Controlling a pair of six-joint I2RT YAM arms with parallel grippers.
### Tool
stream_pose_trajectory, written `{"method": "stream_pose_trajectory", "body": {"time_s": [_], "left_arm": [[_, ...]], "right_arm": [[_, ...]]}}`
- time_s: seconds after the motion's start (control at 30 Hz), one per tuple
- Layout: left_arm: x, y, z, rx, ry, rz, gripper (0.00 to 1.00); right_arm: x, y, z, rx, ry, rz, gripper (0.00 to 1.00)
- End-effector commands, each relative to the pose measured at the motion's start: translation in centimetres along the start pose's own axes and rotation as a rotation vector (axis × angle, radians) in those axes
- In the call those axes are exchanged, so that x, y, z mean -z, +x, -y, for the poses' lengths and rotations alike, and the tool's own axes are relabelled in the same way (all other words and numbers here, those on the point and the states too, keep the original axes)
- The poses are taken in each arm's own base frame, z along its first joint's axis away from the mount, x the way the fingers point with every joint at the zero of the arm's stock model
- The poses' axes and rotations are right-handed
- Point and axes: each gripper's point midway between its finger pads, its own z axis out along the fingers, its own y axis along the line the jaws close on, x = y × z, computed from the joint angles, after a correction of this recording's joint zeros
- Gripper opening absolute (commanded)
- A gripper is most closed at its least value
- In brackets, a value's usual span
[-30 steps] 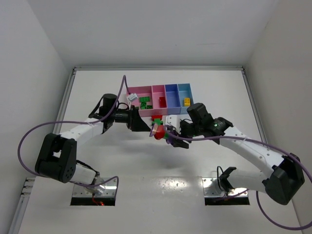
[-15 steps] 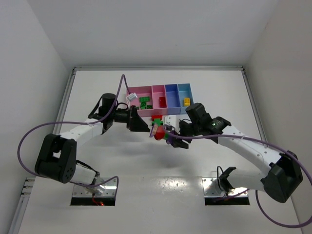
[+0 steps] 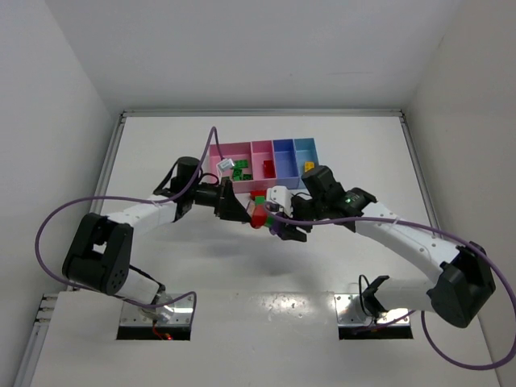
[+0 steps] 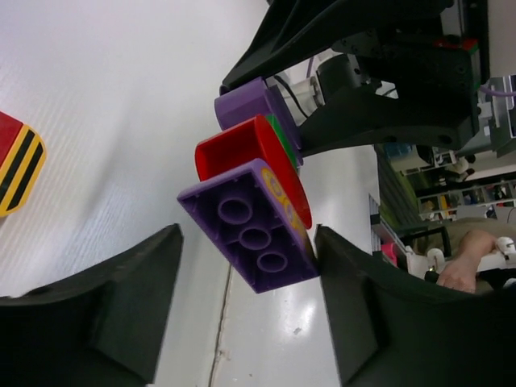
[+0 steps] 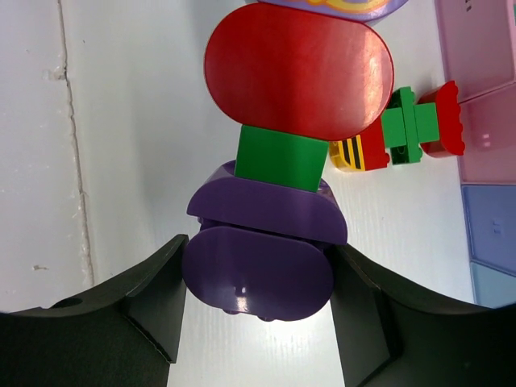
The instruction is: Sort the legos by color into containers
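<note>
Moved in since a second ago: left gripper [image 4: 246, 238], shifted right and now nearer to the clump [image 3: 258, 218]. Jaws apart, set around the flat purple brick [image 4: 254, 242] at one end of the clump, one finger touching its edge, the other finger [image 4: 121, 306] clear of it. Right gripper [image 5: 258, 250] clamped on the rounded purple piece [image 5: 258, 274] at the opposite end, both fingers pressing on it. Between these two ends a green piece [image 5: 282, 157] and a round red piece [image 5: 298, 72]. Clump held in the air above the table [image 3: 161, 153], just in front of the containers [image 3: 262, 144]. On the table near the pink bins a second clump [image 5: 399, 133] of red, green and striped yellow. In the wide pink bin green legos [image 3: 239, 171], in the narrow pink bin a red one [image 3: 268, 166], in the light blue bin a yellow one [image 3: 309, 168]
</note>
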Motion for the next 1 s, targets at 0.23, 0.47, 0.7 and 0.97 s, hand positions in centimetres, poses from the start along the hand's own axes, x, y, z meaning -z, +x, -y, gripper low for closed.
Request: {"method": "stream_pose_trajectory", "body": {"time_s": [0.23,0.47,0.7,0.97], "left_arm": [[0.0,-1.2,1.2,-0.093,0.026,0.014,0.13],[1.2,-1.1,1.9,-0.168,-0.022,0.064,0.03],[3.7,-2.9,1.1,-0.235,-0.182,0.185,0.0],[6.7,-4.6,2.2,-0.349,-0.304,0.306,0.0]], "right_arm": [[0.0,-1.1,0.0,0.034,0.014,0.035,0.0],[0.8,1.1,-0.2,0.038,0.071,0.004,0.0],[0.7,-2.0,7.1,0.001,0.338,0.057,0.0],[0.6,-5.7,19.5,-0.126,0.601,0.171,0.0]]}}
